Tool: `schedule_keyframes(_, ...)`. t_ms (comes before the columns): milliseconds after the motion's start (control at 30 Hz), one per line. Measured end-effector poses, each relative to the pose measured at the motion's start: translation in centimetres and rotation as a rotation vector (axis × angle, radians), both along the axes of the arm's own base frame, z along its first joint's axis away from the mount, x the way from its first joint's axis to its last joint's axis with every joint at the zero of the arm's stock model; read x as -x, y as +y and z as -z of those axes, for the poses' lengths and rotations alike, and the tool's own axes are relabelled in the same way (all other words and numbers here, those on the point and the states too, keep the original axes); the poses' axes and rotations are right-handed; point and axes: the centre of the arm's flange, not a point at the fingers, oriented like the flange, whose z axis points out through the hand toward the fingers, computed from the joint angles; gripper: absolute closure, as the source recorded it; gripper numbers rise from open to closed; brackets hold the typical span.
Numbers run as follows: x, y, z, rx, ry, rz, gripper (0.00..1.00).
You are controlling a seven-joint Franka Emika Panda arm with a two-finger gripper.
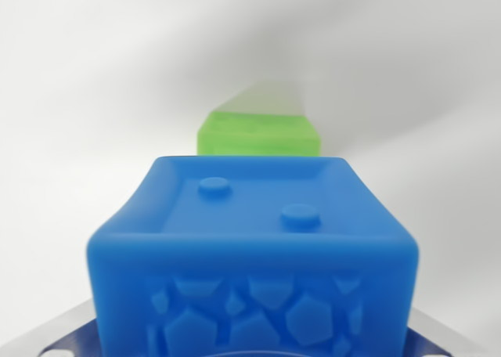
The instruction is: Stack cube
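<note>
Blue cube (254, 255) fills the wrist view's lower half, looks carried though I can't tell how the jaws stand, with the blurry green cube (258, 135) at 12 o'clock, so next it needs centring over green, then lowering.

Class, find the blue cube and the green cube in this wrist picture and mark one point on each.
blue cube (254, 251), wrist view, on its front upper edge below the two studs.
green cube (258, 135), wrist view, on its visible face behind the blue one.
</note>
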Motion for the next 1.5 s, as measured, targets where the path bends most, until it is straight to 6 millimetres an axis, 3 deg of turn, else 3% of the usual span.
schedule_keyframes(633, 0.1, 0.0, 4.1, 0.001, 0.002, 0.001, 1.00)
schedule_keyframes(1200, 0.1, 0.0, 5.5, 0.001, 0.000, 0.001, 1.00)
schedule_keyframes(1233, 0.1, 0.0, 5.5, 0.001, 0.000, 0.001, 0.00)
schedule_keyframes(1500, 0.1, 0.0, 5.5, 0.001, 0.000, 0.001, 0.00)
